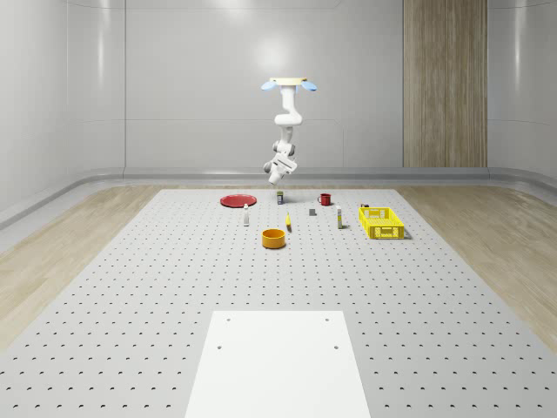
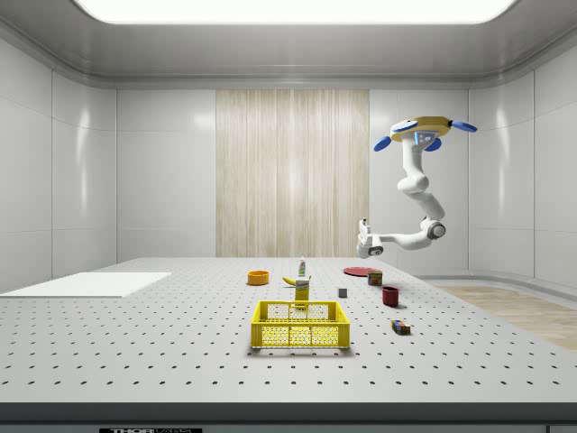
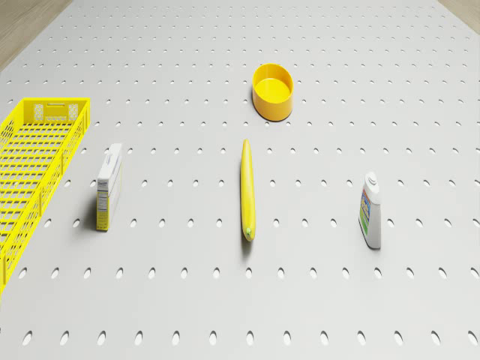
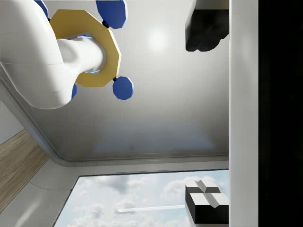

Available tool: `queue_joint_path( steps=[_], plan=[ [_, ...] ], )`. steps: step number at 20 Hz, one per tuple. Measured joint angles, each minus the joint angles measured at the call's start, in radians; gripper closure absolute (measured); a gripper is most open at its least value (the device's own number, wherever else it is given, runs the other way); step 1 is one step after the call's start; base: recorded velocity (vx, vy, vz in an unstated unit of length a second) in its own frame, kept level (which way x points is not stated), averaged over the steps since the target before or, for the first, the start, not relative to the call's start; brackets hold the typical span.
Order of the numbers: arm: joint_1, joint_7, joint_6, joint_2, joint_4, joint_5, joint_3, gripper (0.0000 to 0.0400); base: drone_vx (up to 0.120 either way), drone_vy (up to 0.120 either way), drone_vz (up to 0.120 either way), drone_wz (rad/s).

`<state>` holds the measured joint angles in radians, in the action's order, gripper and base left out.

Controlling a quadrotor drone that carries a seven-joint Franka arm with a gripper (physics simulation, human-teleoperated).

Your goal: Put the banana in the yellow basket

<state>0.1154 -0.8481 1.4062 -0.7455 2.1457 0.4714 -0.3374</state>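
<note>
1. In the whole-scene view a white panel [image 1: 277, 361] lies nearest on the perforated table [image 1: 130, 287].
2. Farther on, the banana [image 3: 247, 189] lies flat near the orange bowl [image 3: 272, 91]; my drone view shows it between a small box [image 3: 109, 186] and a bottle [image 3: 371, 210].
3. The yellow basket [image 1: 380, 222] stands to the right, apart from the banana.
4. My drone [image 1: 291, 84] hovers over the table's far edge, gripper [image 2: 363, 236] empty, its fingers [image 4: 206, 201] spread apart.
5. Grey walls and a wood panel [image 1: 444, 83] close the room.
</note>
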Motion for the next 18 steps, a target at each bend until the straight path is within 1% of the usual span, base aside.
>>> queue_joint_path(
  steps=[3,6,8,10,12,15,18],
  plan=[
    [0.063,-0.050,0.014,-0.026,0.112,0.262,-0.170,0.0000,0.120,0.000,0.000,0.000],
    [0.156,-0.138,0.022,-0.066,0.291,0.591,-0.362,0.0000,0.120,0.000,-0.107,0.000],
    [0.239,-0.219,0.011,-0.096,0.423,0.819,-0.481,0.0000,0.120,0.000,-0.120,0.000],
    [0.339,-0.309,-0.019,-0.125,0.538,1.025,-0.583,0.0000,0.120,0.000,-0.120,0.000],
    [0.447,-0.396,-0.063,-0.152,0.622,1.190,-0.666,0.0000,0.120,0.000,-0.120,0.000],
    [0.600,-0.506,-0.133,-0.189,0.695,1.355,-0.757,0.0000,0.120,0.000,-0.120,0.000],
    [0.716,-0.584,-0.187,-0.223,0.728,1.445,-0.817,0.0000,0.120,0.000,-0.120,0.000]
  ],
)
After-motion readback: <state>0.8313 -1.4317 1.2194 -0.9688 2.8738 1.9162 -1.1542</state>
